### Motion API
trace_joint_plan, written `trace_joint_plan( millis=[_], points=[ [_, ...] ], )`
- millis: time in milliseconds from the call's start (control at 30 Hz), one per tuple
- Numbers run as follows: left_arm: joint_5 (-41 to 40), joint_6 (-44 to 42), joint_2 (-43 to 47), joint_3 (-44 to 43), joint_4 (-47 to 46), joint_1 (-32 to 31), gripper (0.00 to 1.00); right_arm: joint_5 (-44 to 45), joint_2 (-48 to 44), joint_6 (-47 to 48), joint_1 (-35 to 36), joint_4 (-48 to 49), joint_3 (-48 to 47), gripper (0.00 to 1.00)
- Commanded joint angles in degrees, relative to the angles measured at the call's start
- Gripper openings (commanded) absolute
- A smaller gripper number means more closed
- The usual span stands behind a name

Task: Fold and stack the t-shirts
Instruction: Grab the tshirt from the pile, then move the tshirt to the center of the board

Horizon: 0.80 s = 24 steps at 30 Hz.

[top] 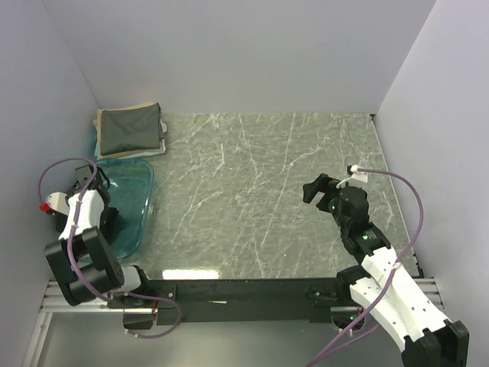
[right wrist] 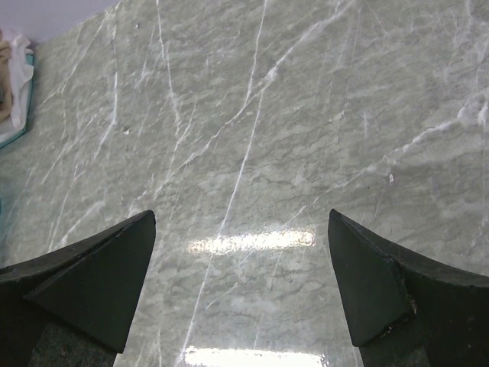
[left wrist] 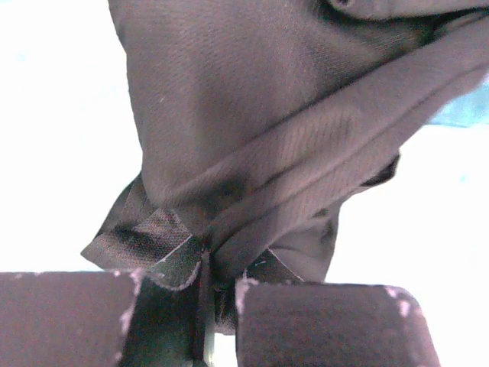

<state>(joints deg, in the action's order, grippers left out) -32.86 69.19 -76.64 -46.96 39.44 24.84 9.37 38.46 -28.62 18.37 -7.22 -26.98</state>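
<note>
My left gripper [left wrist: 205,284] is shut on a bunched fold of the plain black t-shirt [left wrist: 252,130], which fills the left wrist view and hangs from the jaws. In the top view the left gripper [top: 95,186] sits over the blue tub, and the black shirt is hidden by the arm there. A folded dark grey-green t-shirt [top: 130,130] lies on a folded beige one [top: 131,154] at the table's far left corner. My right gripper [top: 312,191] is open and empty above the bare marble at the right; in its wrist view its fingers spread wide around the gripper's centre [right wrist: 241,264].
A clear blue plastic tub [top: 131,200] stands at the table's left edge, just in front of the folded stack. The marble table top [top: 260,191] is ringed by white walls on three sides. The stack's edge shows at the far left of the right wrist view [right wrist: 11,84].
</note>
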Motion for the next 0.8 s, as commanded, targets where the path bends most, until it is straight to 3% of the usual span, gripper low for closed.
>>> trace_joint_plan(
  millis=[0, 267, 600, 767],
  points=[
    [-1.8, 0.2, 5.3, -3.7, 2.5, 0.1, 0.01, 0.0, -0.3, 0.7, -0.3, 2.0, -0.7, 1.00],
    [7.3, -4.5, 11.6, -13.8, -0.5, 0.1, 0.01, -0.7, -0.8, 0.8, -0.2, 2.5, -0.8, 1.00],
    [21.3, -10.5, 20.3, -22.3, -13.9, 0.1, 0.01, 0.8, -3.1, 1.3, -0.3, 2.4, -0.5, 1.00],
    [23.9, -11.8, 18.5, -34.3, -14.2, 0.1, 0.01, -0.8, -3.2, 1.4, -0.2, 2.8, -0.1, 1.00]
  ],
)
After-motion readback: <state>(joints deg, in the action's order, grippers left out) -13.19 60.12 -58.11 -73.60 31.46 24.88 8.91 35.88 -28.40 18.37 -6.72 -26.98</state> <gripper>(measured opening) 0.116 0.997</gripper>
